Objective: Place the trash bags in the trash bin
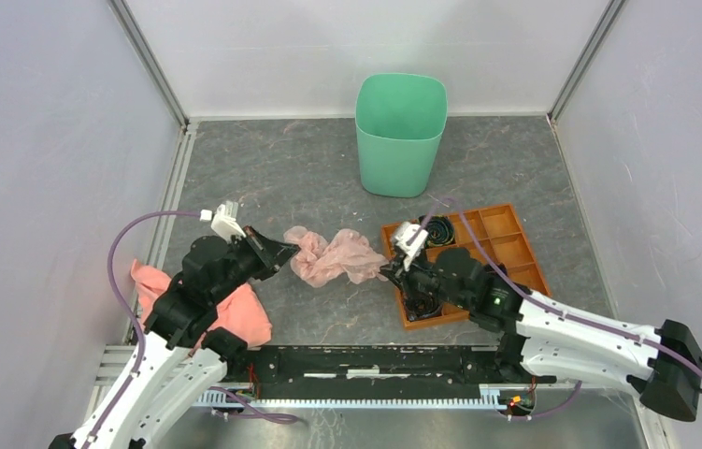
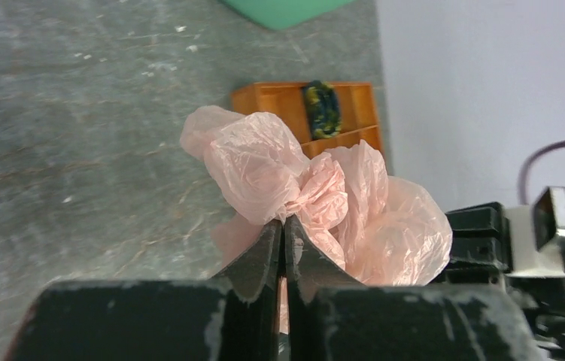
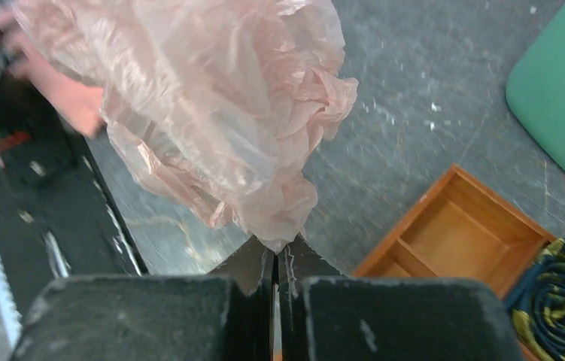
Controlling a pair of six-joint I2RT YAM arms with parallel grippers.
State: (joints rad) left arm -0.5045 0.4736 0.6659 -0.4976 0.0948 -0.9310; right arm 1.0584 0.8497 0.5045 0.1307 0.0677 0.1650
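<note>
The thin pale pink trash bag (image 1: 333, 256) is crumpled between my two arms over the middle of the grey table. My left gripper (image 1: 288, 249) is shut on its left end; the film is pinched in the jaws in the left wrist view (image 2: 283, 224), with the bag (image 2: 302, 180) bunched beyond. My right gripper (image 1: 388, 271) is shut on its right end, the film caught in the jaws (image 3: 276, 252) and the bag (image 3: 211, 113) billowing above. The mint-green trash bin (image 1: 400, 134) stands upright at the back, apart from the bag; it also shows in the right wrist view (image 3: 561, 90).
An orange compartment tray (image 1: 501, 241) with dark coiled items lies under my right arm, right of the bag. A salmon-pink cloth (image 1: 235, 313) lies by my left arm's base. White walls enclose the table on three sides.
</note>
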